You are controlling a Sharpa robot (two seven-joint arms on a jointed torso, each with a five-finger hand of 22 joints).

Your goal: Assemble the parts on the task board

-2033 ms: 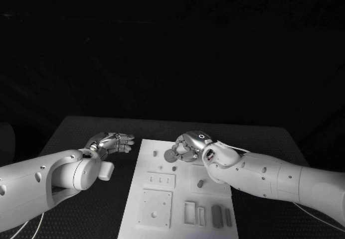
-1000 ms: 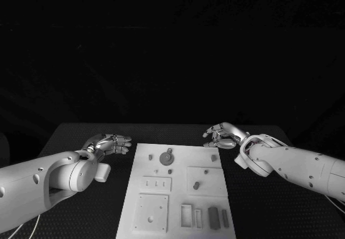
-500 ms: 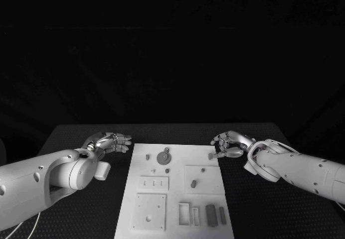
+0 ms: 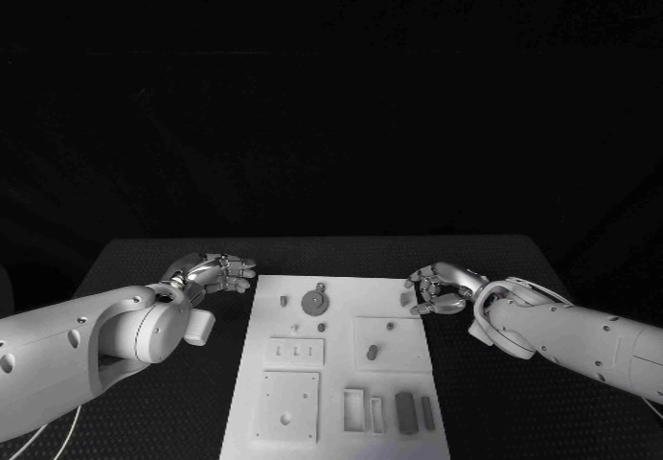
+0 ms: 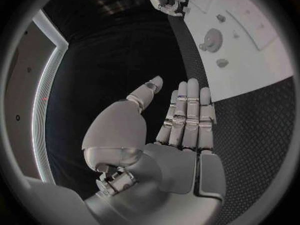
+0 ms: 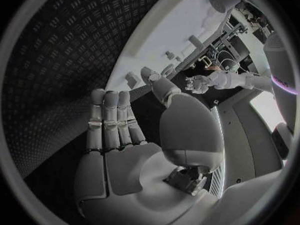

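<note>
The white task board (image 4: 349,287) lies lengthwise in the middle of the black table. A round grey part (image 4: 315,303) stands near its far end, with small pegs (image 4: 285,301) beside it and an oval peg (image 4: 372,354) further forward. My left hand (image 4: 215,271) hovers off the board's far left corner. In the left wrist view this hand (image 5: 181,120) is flat and holds nothing, with the board (image 5: 250,50) and round part (image 5: 211,39) beyond it. My right hand (image 4: 440,287) hangs at the board's right edge; in the right wrist view it (image 6: 115,125) is spread and holds nothing.
Rectangular slots and dark bar pieces (image 4: 405,412) sit at the board's near end, beside a square plate (image 4: 290,406). Black ribbed table (image 4: 152,254) runs along both sides of the board.
My right hand has left the round part, which now stands on the board, and has moved out to the board's right edge, holding nothing. The left hand has hardly moved.
</note>
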